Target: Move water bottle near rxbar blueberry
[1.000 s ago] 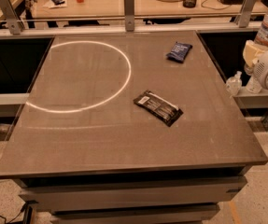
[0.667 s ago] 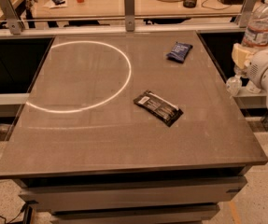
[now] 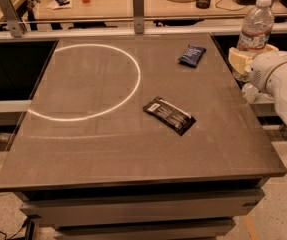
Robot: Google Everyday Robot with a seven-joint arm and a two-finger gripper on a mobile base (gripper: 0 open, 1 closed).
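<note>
A thin bright ring of light (image 3: 95, 81) lies across the left half of the flat grey-brown rectangular surface (image 3: 108, 149). Right of the ring, near the middle, a long black wrapper (image 3: 169, 115) with a white label lies flat and turned at an angle. Farther back and to the right, the small dark blue crumpled rxbar blueberry (image 3: 192, 55) rests near the surface's far right corner. Beyond the right edge, off the surface, the tall clear ribbed plastic water bottle (image 3: 255, 26) with a white cap and red-and-white label band stands upright in the air, well apart from the blue wrapper. The cream-coloured pincer (image 3: 247, 58) is clamped around its lower part, carried by the white rounded arm (image 3: 283, 81).
</note>
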